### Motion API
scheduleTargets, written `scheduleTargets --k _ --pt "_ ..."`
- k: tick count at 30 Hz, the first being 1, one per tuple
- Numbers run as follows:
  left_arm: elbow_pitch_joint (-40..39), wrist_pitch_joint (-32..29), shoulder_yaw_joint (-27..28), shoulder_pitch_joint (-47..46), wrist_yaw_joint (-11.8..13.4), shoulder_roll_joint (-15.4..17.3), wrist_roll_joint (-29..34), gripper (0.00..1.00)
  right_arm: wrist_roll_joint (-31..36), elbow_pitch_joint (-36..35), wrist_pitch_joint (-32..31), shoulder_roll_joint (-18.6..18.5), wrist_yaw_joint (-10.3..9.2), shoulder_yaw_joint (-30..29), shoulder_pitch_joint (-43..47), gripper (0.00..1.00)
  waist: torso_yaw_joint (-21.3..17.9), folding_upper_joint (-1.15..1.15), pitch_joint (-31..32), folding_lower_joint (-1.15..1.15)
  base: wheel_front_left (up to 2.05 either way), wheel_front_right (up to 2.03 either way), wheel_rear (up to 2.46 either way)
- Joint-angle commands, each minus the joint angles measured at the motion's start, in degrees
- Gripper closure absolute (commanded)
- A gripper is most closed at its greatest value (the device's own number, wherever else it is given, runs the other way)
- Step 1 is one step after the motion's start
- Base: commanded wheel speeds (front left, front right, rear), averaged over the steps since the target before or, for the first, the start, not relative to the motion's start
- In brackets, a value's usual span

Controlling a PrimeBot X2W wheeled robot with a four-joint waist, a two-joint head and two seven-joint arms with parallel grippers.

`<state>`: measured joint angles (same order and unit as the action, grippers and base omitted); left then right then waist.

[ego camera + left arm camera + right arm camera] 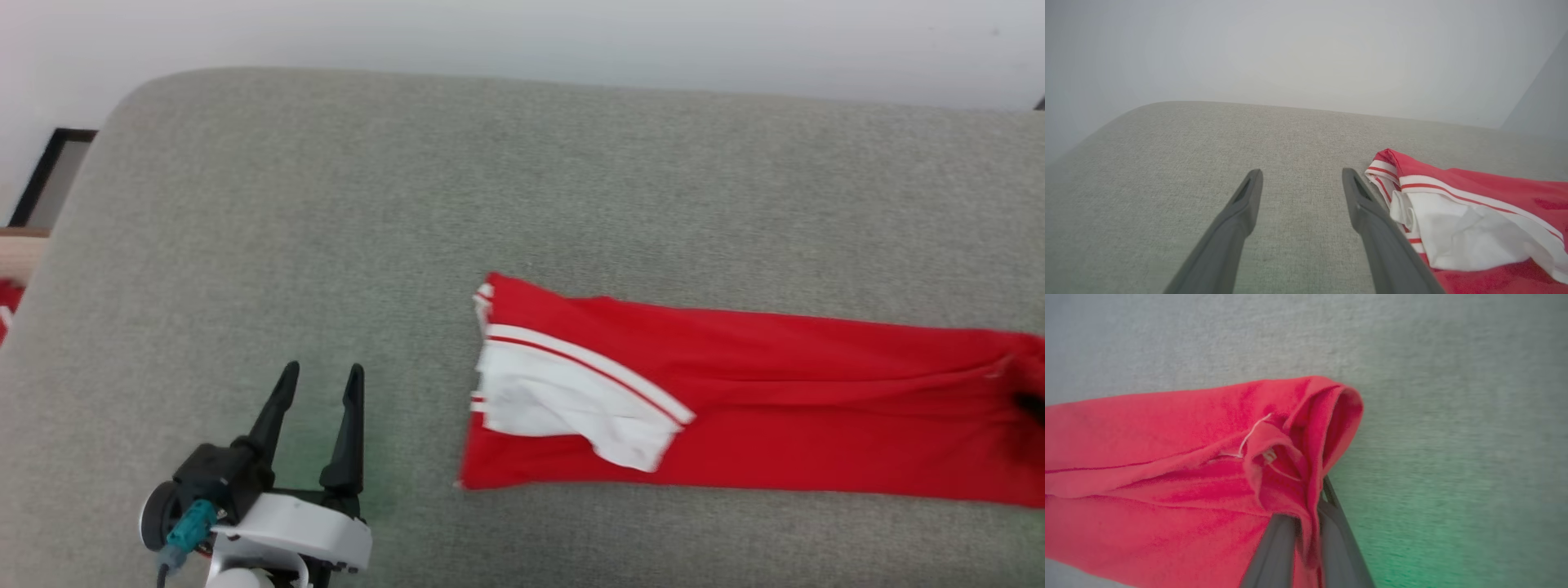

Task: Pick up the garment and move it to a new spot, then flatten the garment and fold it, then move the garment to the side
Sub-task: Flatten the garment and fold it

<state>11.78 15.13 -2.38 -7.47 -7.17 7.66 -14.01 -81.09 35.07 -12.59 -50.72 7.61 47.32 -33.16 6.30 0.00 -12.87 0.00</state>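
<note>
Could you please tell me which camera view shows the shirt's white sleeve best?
The head view: the whole sleeve lies unobstructed on the shirt. The left wrist view shows it close, beside a finger. The right wrist view gives the red end in the right gripper.

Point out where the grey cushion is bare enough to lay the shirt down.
Free: the grey cushion stretch behind the garment, to its back edge, and the left part around the open left gripper. Crowded: the front right, where the garment lies and the right gripper pinches its end.
</note>
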Motion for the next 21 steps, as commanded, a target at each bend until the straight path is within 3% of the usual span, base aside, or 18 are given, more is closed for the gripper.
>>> scheduleTargets --k 1,11,16,21 --pt "-0.33 -0.05 0.38 0.78 -0.27 -0.26 0.58 0.00 0.62 0.78 0.84 -1.84 -0.23 -0.60 0.61 1.00 -0.89 0.00 -0.07 0.00 0.00 0.00 0.00" --pt "-3.09 -0.05 2.14 2.03 -0.39 0.27 2.20 0.00 -1.56 5.78 8.36 -10.77 -0.18 -6.67 3.04 1.00 -3.17 0.00 -0.06 0.00 0.00 0.00 0.00" --pt "-3.24 -0.04 2.53 2.55 -0.40 -0.38 2.12 0.00 -1.98 5.70 10.86 -11.29 -0.17 -7.71 4.61 1.00 -2.95 0.00 0.58 0.00 0.00 0.00 0.00" --pt "-2.72 -0.04 1.82 2.81 -0.39 -0.88 1.83 0.00 0.00 -0.99 11.10 -10.67 -0.17 -6.35 6.87 1.00 -2.14 0.00 1.51 0.00 0.00 0.00 0.00"
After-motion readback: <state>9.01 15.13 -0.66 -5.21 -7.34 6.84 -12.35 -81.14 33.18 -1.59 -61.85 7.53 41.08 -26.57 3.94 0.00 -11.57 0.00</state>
